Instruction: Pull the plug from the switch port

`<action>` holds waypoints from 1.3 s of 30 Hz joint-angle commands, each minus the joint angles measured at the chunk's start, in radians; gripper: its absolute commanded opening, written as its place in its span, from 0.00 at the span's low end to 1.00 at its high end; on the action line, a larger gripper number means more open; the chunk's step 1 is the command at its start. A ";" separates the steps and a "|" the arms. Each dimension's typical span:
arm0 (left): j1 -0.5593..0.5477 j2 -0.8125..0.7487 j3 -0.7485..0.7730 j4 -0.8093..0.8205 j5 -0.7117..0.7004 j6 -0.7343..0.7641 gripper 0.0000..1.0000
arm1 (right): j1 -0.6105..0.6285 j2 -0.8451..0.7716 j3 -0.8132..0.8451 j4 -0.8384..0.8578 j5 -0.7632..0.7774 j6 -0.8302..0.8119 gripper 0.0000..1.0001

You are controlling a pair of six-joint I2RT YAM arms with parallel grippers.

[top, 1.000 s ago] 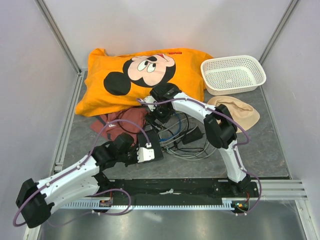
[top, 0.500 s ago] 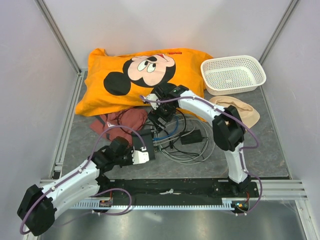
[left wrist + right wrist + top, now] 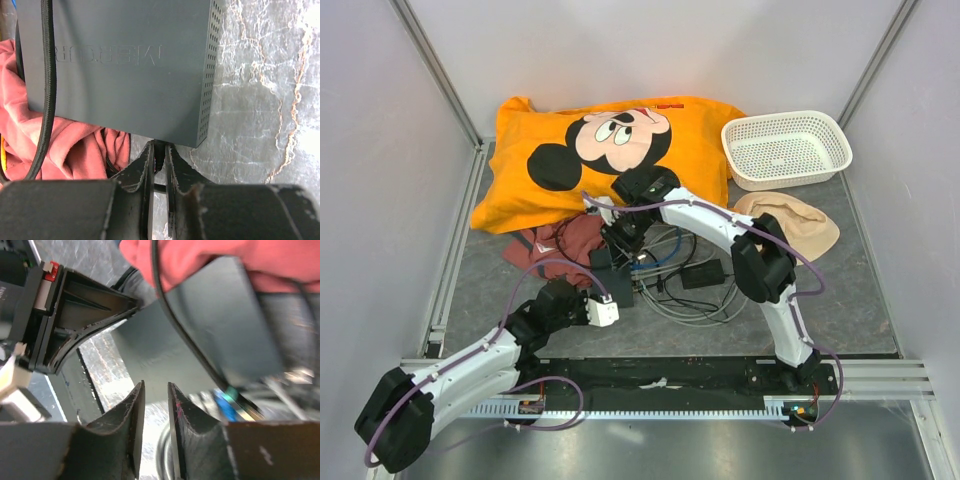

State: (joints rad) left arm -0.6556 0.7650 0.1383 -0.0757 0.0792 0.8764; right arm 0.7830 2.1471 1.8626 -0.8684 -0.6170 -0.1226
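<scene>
The switch (image 3: 125, 65) is a flat dark grey box lying partly on a red cloth (image 3: 65, 145). A thin black cable (image 3: 47, 75) runs over its top. My left gripper (image 3: 159, 147) is shut on a small black plug that sticks out of the switch's near edge. From above, the left gripper (image 3: 610, 303) sits just in front of the switch (image 3: 612, 278). My right gripper (image 3: 156, 386) hovers beside the switch (image 3: 220, 325), its jaws a narrow gap apart with nothing between them. The port side is blurred; a blue plug (image 3: 222, 402) shows there. The right gripper (image 3: 618, 248) is over the switch's far side.
An orange Mickey pillow (image 3: 610, 150) lies at the back and a white basket (image 3: 785, 148) at the back right. A beige cloth (image 3: 790, 220) lies near the basket. A black adapter brick (image 3: 705, 272) and grey cable loops (image 3: 700, 300) lie right of the switch.
The right gripper has swung left and up to the switch's far side, and its jaws have narrowed from wide open. The left gripper and switch have shifted slightly left.
</scene>
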 commanded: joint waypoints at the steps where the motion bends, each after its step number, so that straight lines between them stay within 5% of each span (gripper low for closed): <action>1: 0.010 0.005 0.009 0.071 -0.016 0.019 0.02 | 0.027 0.059 0.020 0.020 -0.038 0.021 0.30; 5: 0.010 0.014 0.026 0.053 0.011 0.012 0.02 | 0.033 0.062 -0.028 0.043 0.022 0.049 0.19; 15: 0.010 0.007 0.030 0.014 -0.001 -0.013 0.02 | 0.038 0.122 -0.109 0.086 0.146 0.156 0.14; 20: 0.011 -0.001 0.038 -0.143 -0.022 0.015 0.02 | 0.033 0.158 -0.114 0.089 0.174 0.211 0.01; 29: 0.011 -0.105 0.023 -0.387 -0.096 -0.017 0.01 | -0.013 0.204 -0.117 0.104 0.138 0.261 0.00; 33: 0.019 -0.035 0.066 -0.414 -0.119 -0.083 0.02 | -0.019 0.214 -0.117 0.115 0.135 0.278 0.00; 39: 0.091 0.103 0.112 -0.441 0.031 -0.028 0.01 | -0.018 0.231 -0.108 0.121 0.132 0.290 0.00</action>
State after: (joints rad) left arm -0.6205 0.7898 0.2443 -0.3359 0.0822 0.8562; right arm 0.7784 2.2829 1.7805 -0.7769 -0.6975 0.2062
